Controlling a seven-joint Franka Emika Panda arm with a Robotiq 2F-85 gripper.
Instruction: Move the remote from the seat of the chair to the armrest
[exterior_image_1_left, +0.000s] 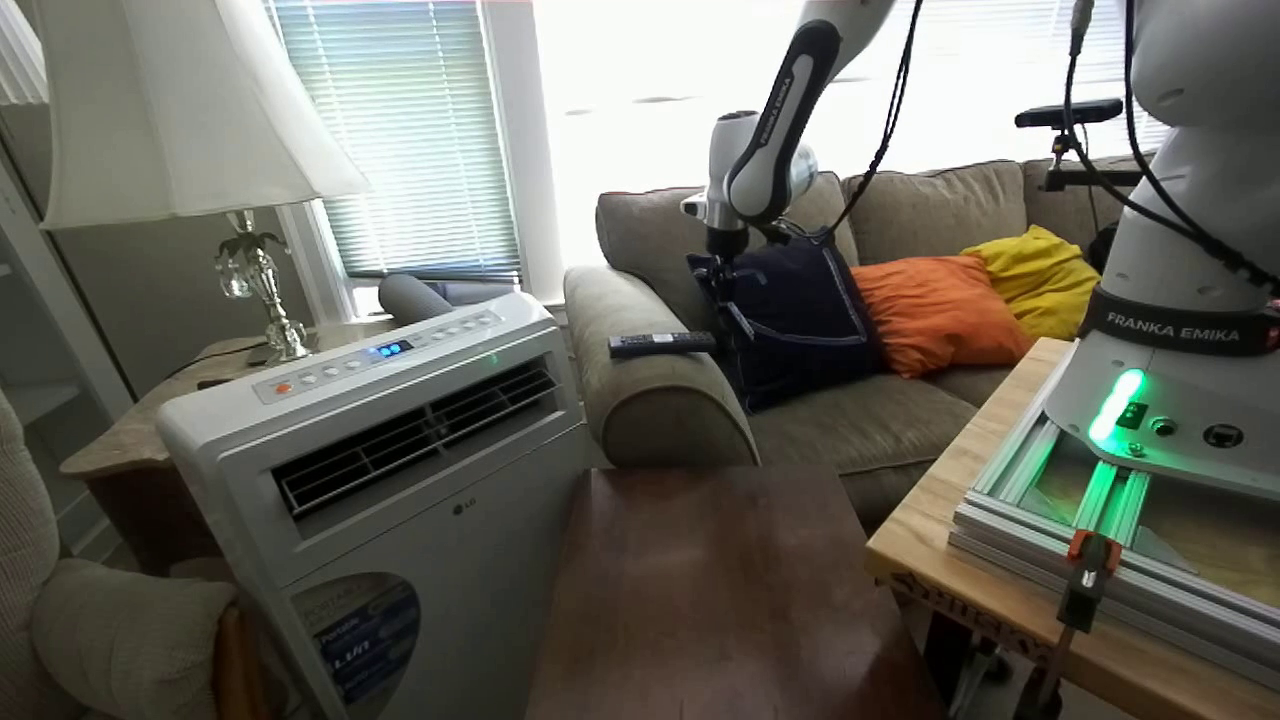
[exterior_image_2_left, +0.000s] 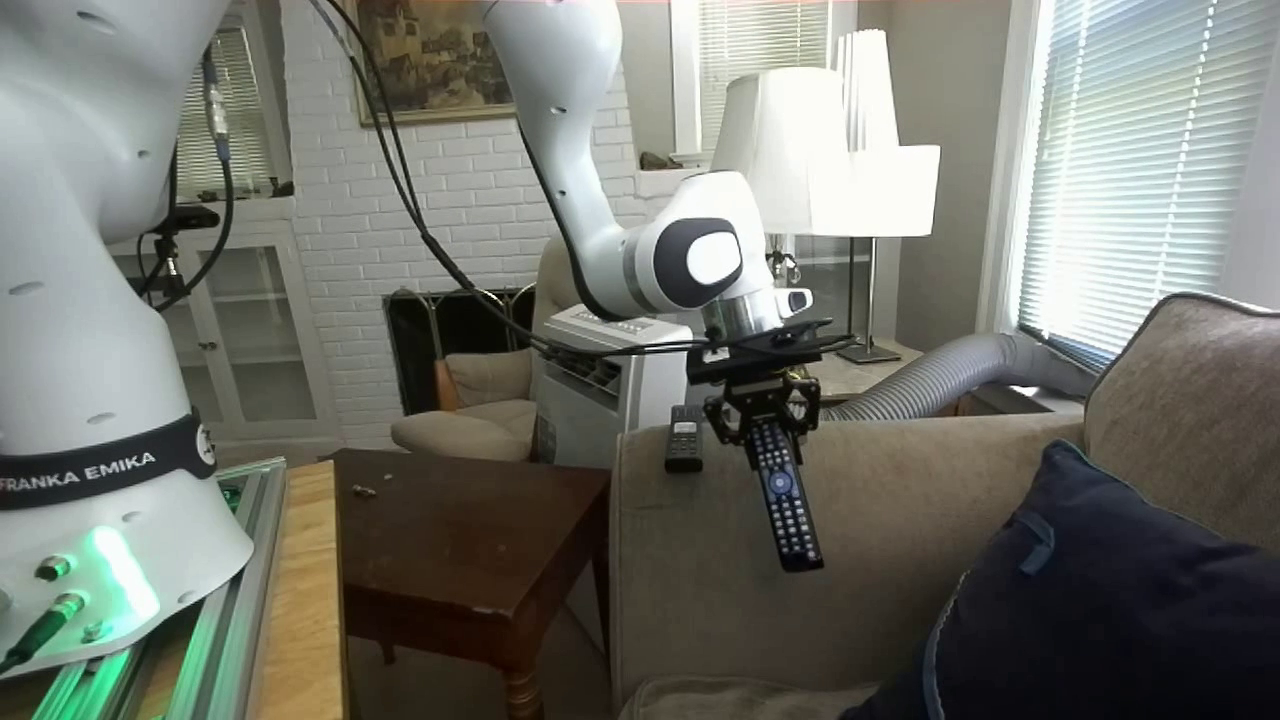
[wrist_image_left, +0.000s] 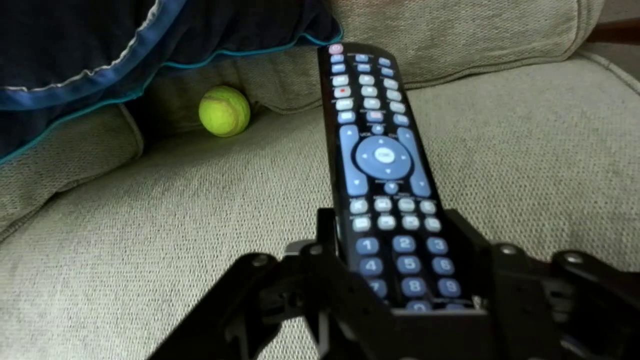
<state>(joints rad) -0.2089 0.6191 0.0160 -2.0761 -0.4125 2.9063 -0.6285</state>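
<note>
Jaws clamped on the black remote (wrist_image_left: 385, 155), parted only by its width and gripping its long edges near the number keys: that is what I read from the wrist view, where it runs from the bottom centre up to the top centre of the frame. In an exterior view I see it just right of centre, hanging tilted from the jaws below my white arm (exterior_image_2_left: 560, 130), free end lower and to the right, with the inner side of the armrest (exterior_image_2_left: 700, 590) behind it; whether it touches the padding I cannot tell. On top of that armrest, in both exterior views, lies a second remote (exterior_image_2_left: 685, 440), left of the jaws in the frame. Right of centre in an exterior view I get the beige couch (exterior_image_1_left: 850, 425), with a navy pillow (exterior_image_1_left: 800, 310), an orange pillow (exterior_image_1_left: 940, 312) and a yellow pillow (exterior_image_1_left: 1040, 285) lined up toward the right. My wrist view shows a tennis ball (wrist_image_left: 224, 111) at upper left, just below the navy pillow's blue edging. In an exterior view, a white air conditioner (exterior_image_1_left: 430, 480) fills the lower left, a brown wooden surface (exterior_image_1_left: 720, 590) the bottom centre.
</note>
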